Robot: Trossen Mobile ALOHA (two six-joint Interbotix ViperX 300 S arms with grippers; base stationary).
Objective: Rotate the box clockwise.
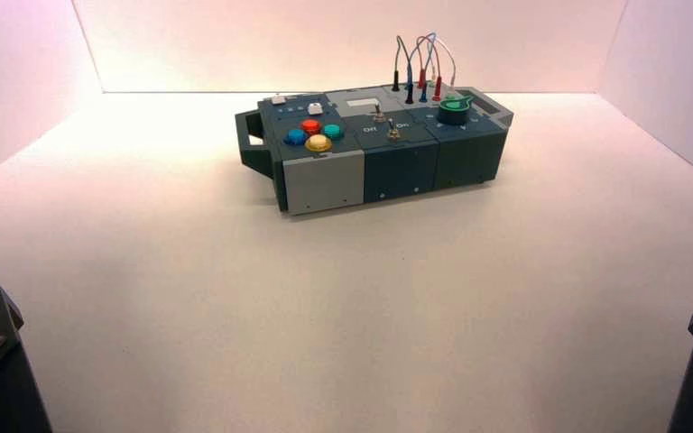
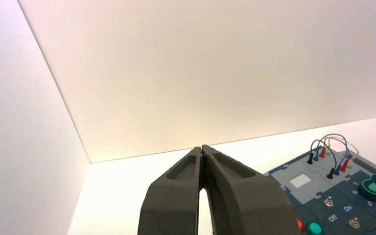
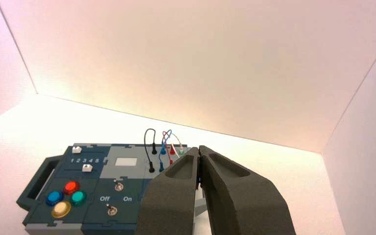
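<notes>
High view: box sits at far-centre of table, L tool & R tool closed, empty; push one end too hard w/o countering, you'd prob. turn it, not just slide it.

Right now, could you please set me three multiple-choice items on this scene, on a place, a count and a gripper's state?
1. Where is the green knob on the box?
A) left end
B) right part
C) among the round buttons

2. How many round buttons are there?
A) two
B) six
C) four

3. How are the left gripper's fingers?
A) closed together
B) wide apart
C) gripping a wire

B: it sits beyond the switches, near the right handle.
C: red, blue, green, yellow.
A: their tips meet before the wall.
</notes>
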